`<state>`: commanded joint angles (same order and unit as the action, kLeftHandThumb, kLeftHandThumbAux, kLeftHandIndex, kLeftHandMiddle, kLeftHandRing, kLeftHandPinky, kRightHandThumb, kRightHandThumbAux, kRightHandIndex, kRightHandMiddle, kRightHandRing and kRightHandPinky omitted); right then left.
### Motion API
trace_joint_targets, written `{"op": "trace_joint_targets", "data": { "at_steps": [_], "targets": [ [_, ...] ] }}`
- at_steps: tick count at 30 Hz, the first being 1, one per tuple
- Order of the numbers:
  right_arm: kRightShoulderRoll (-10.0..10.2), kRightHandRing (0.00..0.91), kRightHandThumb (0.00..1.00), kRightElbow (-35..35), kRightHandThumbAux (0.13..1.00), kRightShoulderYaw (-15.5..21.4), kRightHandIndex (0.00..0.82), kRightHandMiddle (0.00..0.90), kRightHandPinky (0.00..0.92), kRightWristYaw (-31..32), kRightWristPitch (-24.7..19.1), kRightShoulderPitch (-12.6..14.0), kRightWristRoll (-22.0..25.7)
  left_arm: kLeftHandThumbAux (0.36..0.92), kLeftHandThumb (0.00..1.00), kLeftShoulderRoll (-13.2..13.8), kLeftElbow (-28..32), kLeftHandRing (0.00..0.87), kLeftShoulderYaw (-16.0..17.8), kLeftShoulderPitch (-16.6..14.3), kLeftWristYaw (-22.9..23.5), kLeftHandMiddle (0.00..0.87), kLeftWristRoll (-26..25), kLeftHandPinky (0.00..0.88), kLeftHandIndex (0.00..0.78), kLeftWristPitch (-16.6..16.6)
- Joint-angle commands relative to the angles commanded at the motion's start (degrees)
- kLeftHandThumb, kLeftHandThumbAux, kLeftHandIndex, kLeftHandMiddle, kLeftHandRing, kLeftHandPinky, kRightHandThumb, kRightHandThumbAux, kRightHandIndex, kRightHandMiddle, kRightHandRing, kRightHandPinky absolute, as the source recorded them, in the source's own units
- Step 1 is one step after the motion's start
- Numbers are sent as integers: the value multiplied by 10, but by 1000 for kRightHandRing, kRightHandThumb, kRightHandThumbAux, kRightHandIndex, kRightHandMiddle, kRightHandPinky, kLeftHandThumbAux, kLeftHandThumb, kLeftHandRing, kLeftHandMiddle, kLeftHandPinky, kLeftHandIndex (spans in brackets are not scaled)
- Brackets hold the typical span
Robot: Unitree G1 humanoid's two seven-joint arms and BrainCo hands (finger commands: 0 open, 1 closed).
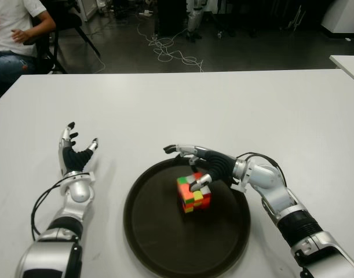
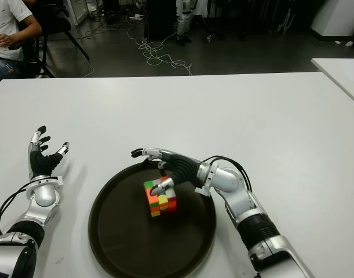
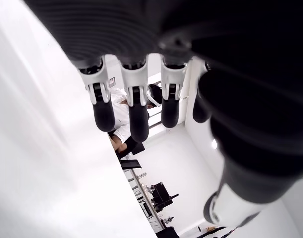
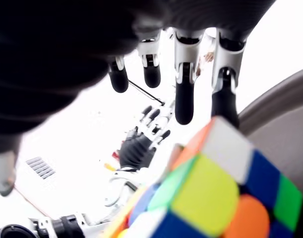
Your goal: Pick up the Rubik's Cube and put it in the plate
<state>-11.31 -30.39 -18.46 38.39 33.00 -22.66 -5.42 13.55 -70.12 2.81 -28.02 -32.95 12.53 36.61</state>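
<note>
Sitting inside the dark round plate [image 1: 165, 243], slightly far of its centre: Rubik's Cube [image 1: 193, 196], tilted a little, one corner toward the camera. Resting on the plate floor as far as can be judged; contact underneath not clearly visible.

Right hand [image 1: 207, 167] directly over and beside the cube, coming in from the right. Thumb on or just at the cube's top right edge; index finger [image 4: 184, 101] stretched out straight past it toward the left, other fingers bent down, not wrapped. Reads as released or releasing, not a firm grasp. Cannot tell for sure whether the thumb presses.

Left hand [image 1: 74, 157] idle, well left of the plate on the white table [image 1: 223, 110], palm facing inward, fingers spread and loose, holding nothing.

Handling judgement: rigid plastic block, light, not fragile. Smooth glossy faces, so somewhat slippery under hard fingertips. Layers can twist, so pinching across one layer risks rotation. Best hold probably on two opposite flat faces, thumb against fingers, centred on the middle row rather than on corners or edges. Tilted pose means faces not square to the hand.

Task looks essentially done from the current layout: cube already in the plate.

Seated person [image 1: 14, 35] at far left, off the table, not involved.
</note>
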Motion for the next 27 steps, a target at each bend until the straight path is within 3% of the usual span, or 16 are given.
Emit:
{"op": "trace_joint_targets", "data": {
  "at_steps": [8, 10, 18, 24, 27],
  "targets": [
    [-5, 859, 0, 4, 483, -2, 60, 818, 851, 7, -13, -2, -3, 790, 0, 0, 1, 142, -1, 1, -2, 132, 2, 122, 119, -4],
    [-6, 858, 0, 19, 479, 1, 55, 816, 849, 12, -28, -1, 4, 795, 0, 0, 1, 143, -1, 1, -4, 135, 2, 133, 125, -4],
    [-1, 865, 0, 9, 512, 4, 86, 828, 853, 1, -22, 1, 3, 799, 0, -1, -1, 146, 0, 0, -6, 140, 1, 136, 167, -6],
    [14, 860, 0, 1, 521, 19, 80, 820, 845, 37, -58, -3, 57, 766, 0, 0, 0, 152, -2, 0, -6, 136, 3, 160, 142, -3],
    [11, 836, 0, -9, 526, 33, 70, 792, 819, 41, -54, -14, 70, 764, 0, 0, 1, 153, -1, 1, -4, 135, 2, 165, 136, -1]
  ]
}}
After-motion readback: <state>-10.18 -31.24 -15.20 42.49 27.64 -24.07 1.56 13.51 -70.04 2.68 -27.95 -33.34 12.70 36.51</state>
